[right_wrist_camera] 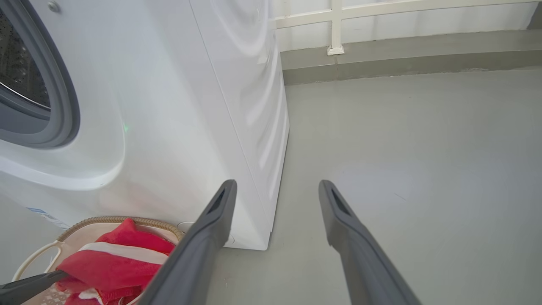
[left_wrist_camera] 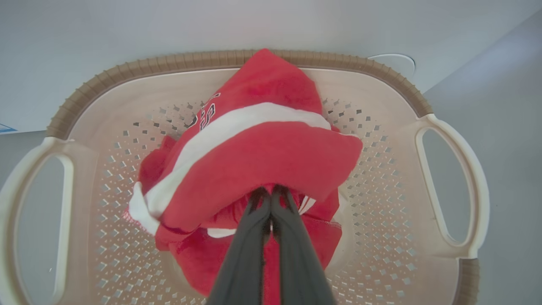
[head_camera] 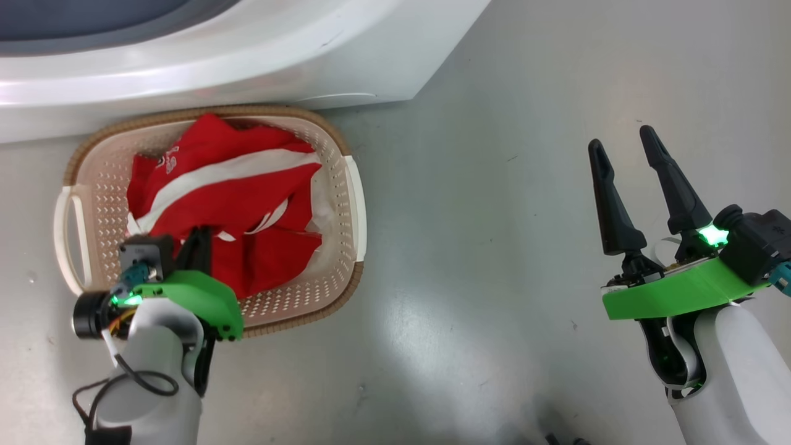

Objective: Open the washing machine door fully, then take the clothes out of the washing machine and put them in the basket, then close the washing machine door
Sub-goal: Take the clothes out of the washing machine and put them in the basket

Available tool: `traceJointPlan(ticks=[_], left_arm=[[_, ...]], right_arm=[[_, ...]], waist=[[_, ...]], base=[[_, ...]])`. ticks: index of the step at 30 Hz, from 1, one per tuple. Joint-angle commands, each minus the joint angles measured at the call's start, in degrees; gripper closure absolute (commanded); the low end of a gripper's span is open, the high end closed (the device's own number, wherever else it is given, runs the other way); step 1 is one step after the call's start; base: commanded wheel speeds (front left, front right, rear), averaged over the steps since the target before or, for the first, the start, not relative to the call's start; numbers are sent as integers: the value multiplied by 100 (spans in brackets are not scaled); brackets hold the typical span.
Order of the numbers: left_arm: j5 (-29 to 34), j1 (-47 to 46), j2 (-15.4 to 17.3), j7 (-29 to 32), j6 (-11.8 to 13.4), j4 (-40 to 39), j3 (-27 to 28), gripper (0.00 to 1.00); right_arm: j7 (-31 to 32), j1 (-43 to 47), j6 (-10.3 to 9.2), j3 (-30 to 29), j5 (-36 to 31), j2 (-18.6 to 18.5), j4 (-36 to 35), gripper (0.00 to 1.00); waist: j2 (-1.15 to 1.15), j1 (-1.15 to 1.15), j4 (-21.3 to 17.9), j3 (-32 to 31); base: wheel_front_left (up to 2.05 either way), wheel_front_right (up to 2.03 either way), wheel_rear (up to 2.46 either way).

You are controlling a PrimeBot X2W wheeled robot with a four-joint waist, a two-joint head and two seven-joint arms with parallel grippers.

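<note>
Down by the floor (head_camera: 494, 247), the cream plastic basket (head_camera: 105, 191) sits right against the foot of the washing machine (head_camera: 247, 55). It's a rounded rectangle with a brown woven-look rim, walls pierced with small diamond holes, and 2 smooth loop handles at the ends. The clothes (head_camera: 235, 204) are inside it, a heap of soft, fuzzy bright red fabric. A broad white stripe runs across the top fold and there's a bit of dark lettering near it.

The left gripper (left_wrist_camera: 271, 195) is down in the basket. Its 2 long dark fingers are pressed tight together and pinch a fold of the red cloth at the tips, and the fabric tents over them.

The right gripper (head_camera: 621, 139) hangs well off to the side over bare, glossy grey floor. Its 2 tapered fingers are spread wide, with nothing between them.

In the right wrist view the machine's white panel is smooth and glossy, curving in to a grey rubber ring (right_wrist_camera: 63, 106). Beyond the ring, the perforated steel drum (right_wrist_camera: 21, 72) shows dark.
</note>
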Motion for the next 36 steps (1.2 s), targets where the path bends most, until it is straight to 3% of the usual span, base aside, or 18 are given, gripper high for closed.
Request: traceJointPlan(ticks=[1,2,3,17,36], left_arm=[[-61,50,124,-29,30,-32,122,65],[-66,29,124,-29,33,-37,126,24],[-69,20,124,-29,33,-42,130,0],[-126,131,123,-29,26,-288,194,0],[-256,1055,122,-29,-52,-1808,320,0]], right_arm=[[-36,58,28,148,-25,-9,-129,0],[-36,54,28,150,-25,-5,-126,0],[-36,53,28,151,-25,-2,-122,0],[-36,73,28,127,-30,10,-81,0],[-36,561,28,21,-74,-136,65,0]], waist=[[0,0,-10,14],[0,0,-12,19],[0,0,-13,22],[0,0,40,-116],[0,0,223,-1426]], base=[[0,0,0],[0,0,0],[0,0,0],[0,0,0],[0,0,0]])
